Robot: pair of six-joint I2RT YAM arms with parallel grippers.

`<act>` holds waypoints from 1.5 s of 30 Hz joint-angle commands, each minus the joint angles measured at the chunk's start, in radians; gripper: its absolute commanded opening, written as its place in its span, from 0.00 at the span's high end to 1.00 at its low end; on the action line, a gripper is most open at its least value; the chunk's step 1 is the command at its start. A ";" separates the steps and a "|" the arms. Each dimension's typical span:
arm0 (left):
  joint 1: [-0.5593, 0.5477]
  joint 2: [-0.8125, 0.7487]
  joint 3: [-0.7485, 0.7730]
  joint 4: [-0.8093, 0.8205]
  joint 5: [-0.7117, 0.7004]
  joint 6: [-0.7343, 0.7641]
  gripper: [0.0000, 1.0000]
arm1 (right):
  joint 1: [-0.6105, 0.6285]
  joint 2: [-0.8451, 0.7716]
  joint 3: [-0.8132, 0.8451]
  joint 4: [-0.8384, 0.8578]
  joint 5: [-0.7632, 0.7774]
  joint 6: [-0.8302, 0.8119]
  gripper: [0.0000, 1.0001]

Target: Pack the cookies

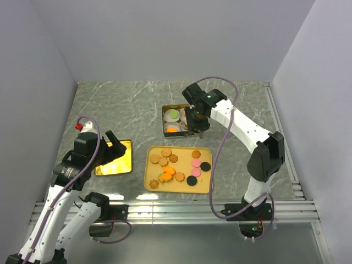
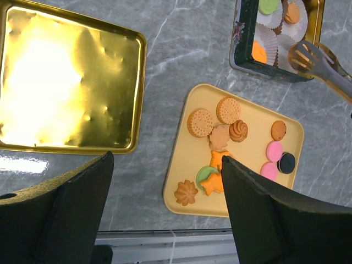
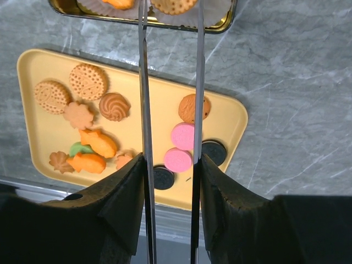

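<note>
Several cookies in brown, orange, pink, green and black lie on a yellow tray. My right gripper is shut on metal tongs, whose tips reach into the dark tin with white paper cups. A round brown cookie sits between the tong tips over a cup; I cannot tell if it is pinched. Other cups hold a green cookie and an orange one. My left gripper is open and empty, above the gold lid.
The gold lid lies left of the tray, the tin beyond the tray. Grey walls stand on three sides. A metal rail runs along the near table edge.
</note>
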 commanded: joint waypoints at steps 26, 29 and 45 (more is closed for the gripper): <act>-0.002 0.016 0.004 0.025 -0.025 -0.003 0.15 | -0.044 0.053 -0.001 0.079 0.020 -0.025 0.41; -0.002 0.016 0.005 0.023 -0.028 -0.006 0.15 | -0.046 0.033 0.024 0.068 0.028 -0.030 0.41; -0.002 0.007 0.005 0.019 -0.043 -0.017 0.15 | -0.130 -0.079 0.088 0.017 0.043 -0.065 0.42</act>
